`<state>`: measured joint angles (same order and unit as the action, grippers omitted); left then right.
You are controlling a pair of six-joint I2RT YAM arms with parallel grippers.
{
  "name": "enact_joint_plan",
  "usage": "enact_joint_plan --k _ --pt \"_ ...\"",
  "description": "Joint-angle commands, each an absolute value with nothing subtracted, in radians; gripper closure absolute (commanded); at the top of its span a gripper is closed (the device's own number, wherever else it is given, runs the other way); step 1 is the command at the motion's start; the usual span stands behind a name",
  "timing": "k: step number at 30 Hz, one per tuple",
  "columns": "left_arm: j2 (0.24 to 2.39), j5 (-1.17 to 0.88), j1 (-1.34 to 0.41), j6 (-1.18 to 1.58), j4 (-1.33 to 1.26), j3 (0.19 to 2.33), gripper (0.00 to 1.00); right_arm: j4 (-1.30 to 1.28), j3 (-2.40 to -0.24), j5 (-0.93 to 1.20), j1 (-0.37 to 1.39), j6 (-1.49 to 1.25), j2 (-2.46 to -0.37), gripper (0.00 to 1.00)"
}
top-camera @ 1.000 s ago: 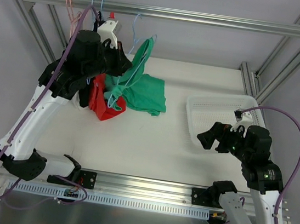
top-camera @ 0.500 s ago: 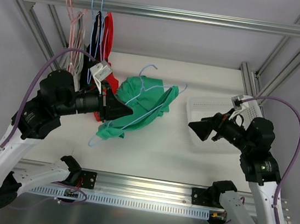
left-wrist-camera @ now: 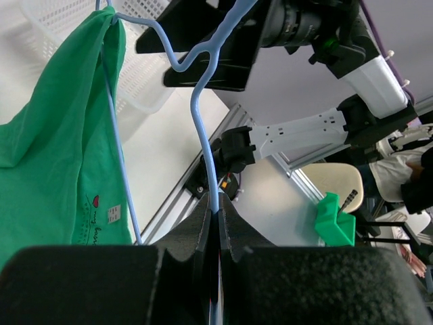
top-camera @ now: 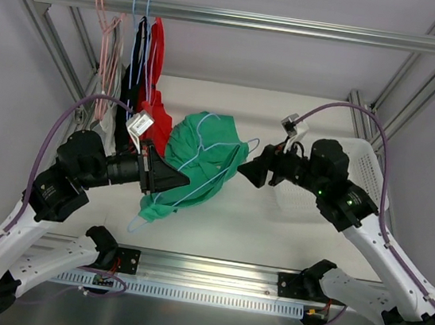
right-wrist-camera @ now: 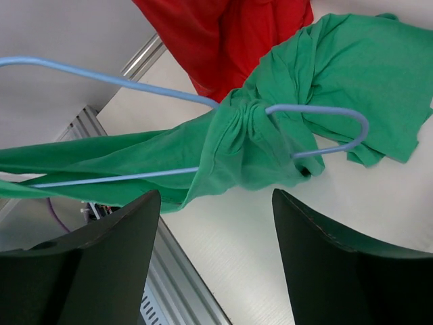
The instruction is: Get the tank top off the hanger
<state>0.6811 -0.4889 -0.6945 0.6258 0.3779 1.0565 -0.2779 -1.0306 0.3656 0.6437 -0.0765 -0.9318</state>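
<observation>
Holding thin light-blue wire hanger (left-wrist-camera: 203,122): left gripper (left-wrist-camera: 216,211), pressed tight on its wire above white table (top-camera: 218,219). Green cotton tank top (top-camera: 203,149): draped on hanger, strap bunched at one end. Right gripper (right-wrist-camera: 214,200): spread, empty, near that bunch. Removal not yet begun.

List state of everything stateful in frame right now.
left gripper: shut on blue hanger
right gripper: open, facing the bunched fabric, gripping nothing
blue hanger: held in the air, loaded
green tank top: on the hanger, bunched around one end
red garment: hanging at the back
white basket: partly hidden, contents unclear
</observation>
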Motion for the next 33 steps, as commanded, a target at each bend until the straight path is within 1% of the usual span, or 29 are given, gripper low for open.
enact_joint_plan --k 1,3,4,6,8,9,11,14,15,16,17,19,22,23,24,25,26,29,30,33 --pt "0.647 -0.488 -0.703 0.67 0.275 1.052 1.0 -0.193 -1.094 0.218 0.692 -0.035 -0.979 0.29" --pt "0.652 -0.494 -0.703 0.672 0.275 1.052 1.0 -0.184 -1.107 0.201 0.706 -0.035 -1.003 0.32" --pt "0.653 -0.498 -0.703 0.669 0.275 1.055 1.0 -0.17 -1.109 0.187 0.715 -0.035 -1.023 0.37" --pt "0.661 -0.503 -0.703 0.669 0.275 1.057 1.0 -0.157 -1.109 0.152 0.719 -0.037 -1.035 0.51" --pt "0.666 -0.508 -0.703 0.666 0.275 1.058 1.0 -0.144 -1.103 0.12 0.719 -0.04 -1.043 0.52" --pt "0.667 -0.509 -0.703 0.664 0.275 1.058 1.0 -0.131 -1.094 0.092 0.721 -0.044 -1.045 0.55" --pt "0.666 -0.509 -0.703 0.664 0.275 1.057 1.0 -0.115 -1.088 0.083 0.721 -0.046 -1.048 0.55" --pt "0.666 -0.506 -0.703 0.661 0.275 1.06 1.0 -0.084 -1.088 0.115 0.721 -0.058 -1.06 0.55" --pt "0.669 -0.509 -0.703 0.661 0.275 1.061 1.0 -0.069 -1.088 0.132 0.721 -0.061 -1.065 0.6" --pt "0.669 -0.511 -0.703 0.661 0.275 1.065 1.0 -0.063 -1.088 0.136 0.719 -0.063 -1.068 0.6" --pt "0.67 -0.509 -0.703 0.661 0.275 1.065 1.0 -0.052 -1.086 0.141 0.722 -0.064 -1.072 0.6" --pt "0.67 -0.503 -0.703 0.658 0.275 1.068 1.0 -0.028 -1.085 0.175 0.721 -0.075 -1.077 0.57" --pt "0.683 -0.5 -0.703 0.655 0.275 1.075 1.0 -0.009 -1.092 0.213 0.719 -0.089 -1.097 0.6" --pt "0.69 -0.503 -0.703 0.653 0.275 1.078 1.0 -0.009 -1.098 0.213 0.719 -0.092 -1.109 0.63" --pt "0.695 -0.506 -0.703 0.655 0.275 1.083 1.0 -0.011 -1.103 0.206 0.721 -0.087 -1.115 0.8" --pt "0.696 -0.509 -0.703 0.653 0.275 1.086 1.0 -0.012 -1.106 0.193 0.721 -0.084 -1.118 0.93" --pt "0.698 -0.509 -0.703 0.652 0.275 1.088 1.0 -0.02 -1.111 0.171 0.719 -0.08 -1.12 1.0" --pt "0.692 -0.503 -0.703 0.65 0.276 1.085 1.0 -0.064 -1.115 0.048 0.713 -0.071 -1.1 1.0" --pt "0.692 -0.503 -0.703 0.65 0.276 1.081 1.0 -0.089 -1.117 -0.021 0.698 -0.071 -1.082 1.0" --pt "0.692 -0.506 -0.703 0.652 0.278 1.078 1.0 -0.138 -1.123 -0.127 0.646 -0.08 -1.052 0.99"
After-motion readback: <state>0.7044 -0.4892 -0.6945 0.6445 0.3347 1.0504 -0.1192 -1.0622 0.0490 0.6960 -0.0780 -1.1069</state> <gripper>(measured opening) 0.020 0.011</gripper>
